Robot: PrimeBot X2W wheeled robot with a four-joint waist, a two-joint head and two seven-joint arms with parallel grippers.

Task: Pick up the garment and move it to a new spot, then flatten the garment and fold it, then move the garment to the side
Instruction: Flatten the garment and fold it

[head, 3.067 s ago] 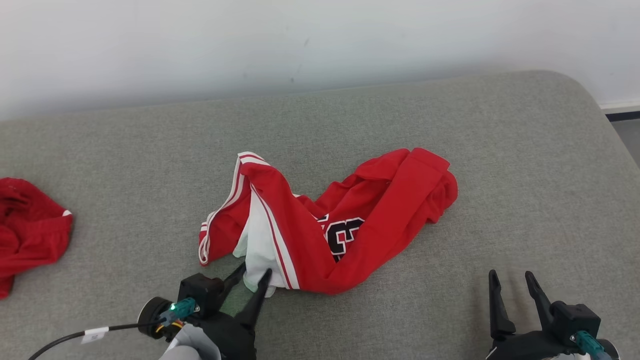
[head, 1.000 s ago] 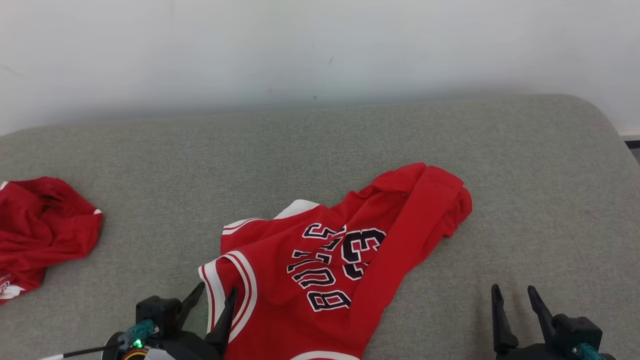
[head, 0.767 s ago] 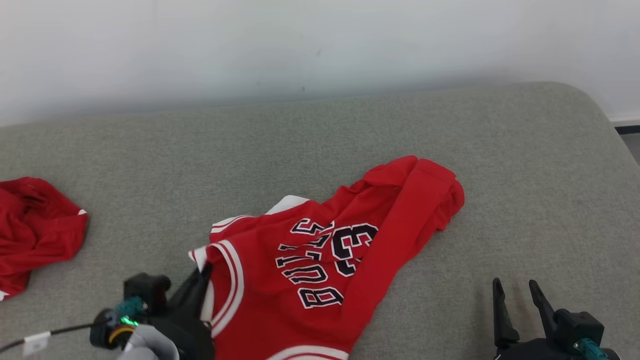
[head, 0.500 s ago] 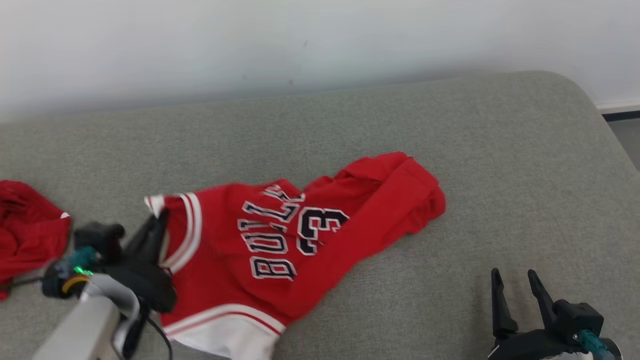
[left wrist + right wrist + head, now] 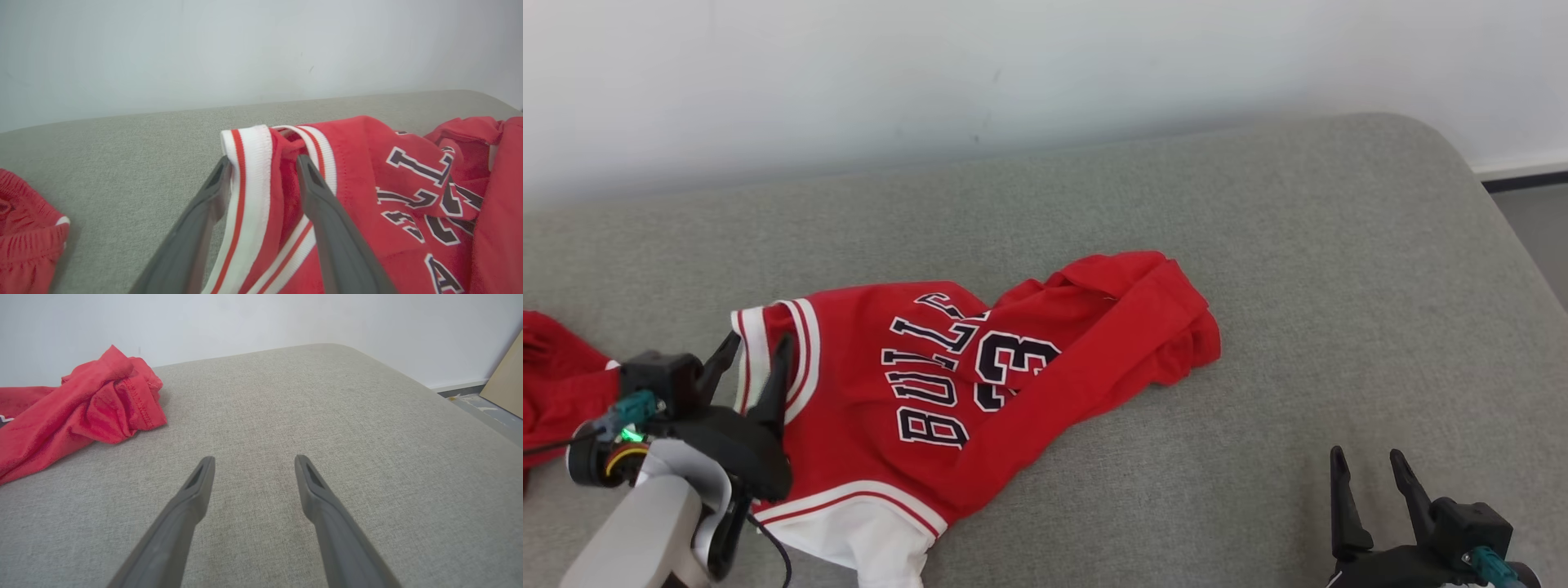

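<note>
Grey fabric-covered counter (image 5: pixel 1339 245), rounded at its far right corner.
A red jersey (image 5: pixel 1045 408) lies rumpled across the middle; a second red garment (image 5: pixel 556 392) sits bunched at the left edge, apart from it.

The red jersey (image 5: pixel 980 384) reads "BULL" and "33".

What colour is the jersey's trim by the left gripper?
The trim is white with red stripes, clearest in the left wrist view.

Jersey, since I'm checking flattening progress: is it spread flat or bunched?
Partly spread. The jersey shows its lettering flat, but its right end lies bunched in folds.
</note>
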